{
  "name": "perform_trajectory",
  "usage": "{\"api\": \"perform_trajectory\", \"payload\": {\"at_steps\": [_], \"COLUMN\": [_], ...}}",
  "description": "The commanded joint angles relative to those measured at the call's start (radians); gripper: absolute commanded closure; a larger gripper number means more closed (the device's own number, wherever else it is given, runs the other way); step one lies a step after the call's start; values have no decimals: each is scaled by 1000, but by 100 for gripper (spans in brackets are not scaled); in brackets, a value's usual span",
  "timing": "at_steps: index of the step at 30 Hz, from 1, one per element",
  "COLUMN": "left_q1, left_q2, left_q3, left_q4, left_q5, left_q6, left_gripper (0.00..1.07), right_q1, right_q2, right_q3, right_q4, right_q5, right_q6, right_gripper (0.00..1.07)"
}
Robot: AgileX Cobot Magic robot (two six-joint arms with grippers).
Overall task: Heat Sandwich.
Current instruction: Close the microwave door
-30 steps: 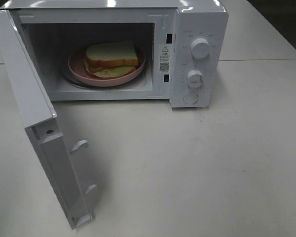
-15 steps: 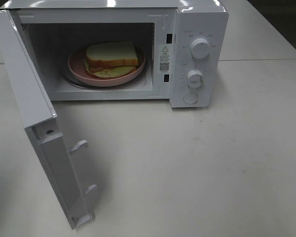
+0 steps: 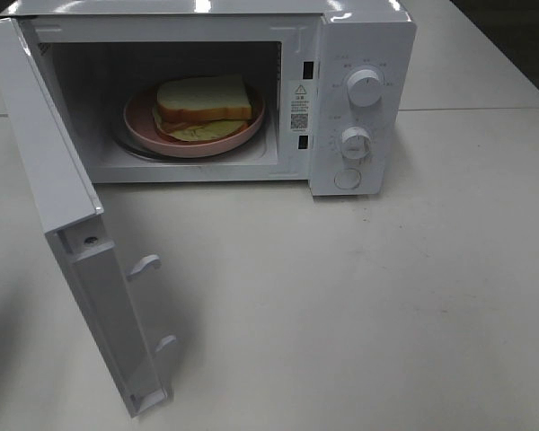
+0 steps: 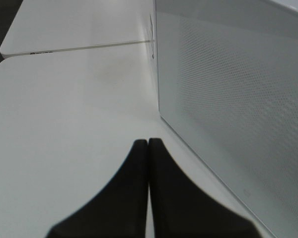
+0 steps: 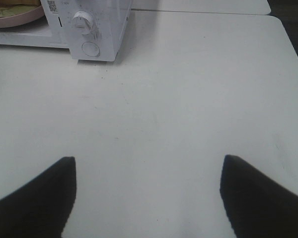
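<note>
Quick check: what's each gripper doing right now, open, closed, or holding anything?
Left gripper: closed, fingertips pressed together, holding nothing.
Right gripper: open, nothing between its fingers, only bare table beyond it.

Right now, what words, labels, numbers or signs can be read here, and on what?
No text is legible.
Sticker on the microwave front: a warning triangle and a QR code; its print is too small.
Marks around the upper knob and lower knob: too small to read.

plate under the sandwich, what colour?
Pink. The plate shows best in the exterior high view, inside the microwave.
</note>
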Motion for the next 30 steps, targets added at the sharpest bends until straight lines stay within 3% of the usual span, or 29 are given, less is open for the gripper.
{"api": "perform_trajectory", "payload": {"at_steps": [1,8,12,14,16,19,21,24,27,30], "left_q1": [-6,-7,-7,-7,-7,-9,-9,-9,-12,-33], "left_q2": [59,186,272,337,354,428,445,504,545,569], "left_q3": [26,67,81,81,81,81,81,66,50,39], "left_q4": [0,18,91,175,195,267,286,389,403,399], "left_q5": [-169,-418,-563,-647,-667,-739,-758,-837,-868,-882], "left_q6": [3,-1,-36,-82,-104,-183,-194,-256,-291,-289], "left_gripper": [106,106,106,106,106,106,106,106,106,106], "right_q1": [-4,-4,-4,-4,-4,-4,-4,-4,-4,-4], "right_q2": [-26,-26,-26,-26,-26,-26,-26,-26,-26,-26], "right_q3": [1,1,1,1,1,1,1,1,1,1], "right_q4": [0,0,0,0,0,0,0,0,0,0], "right_q5": [-13,-13,-13,-13,-13,-13,-13,-13,-13,-13], "right_q6": [0,0,0,0,0,0,0,0,0,0], "right_gripper": [31,31,31,31,31,31,31,31,31,31]}}
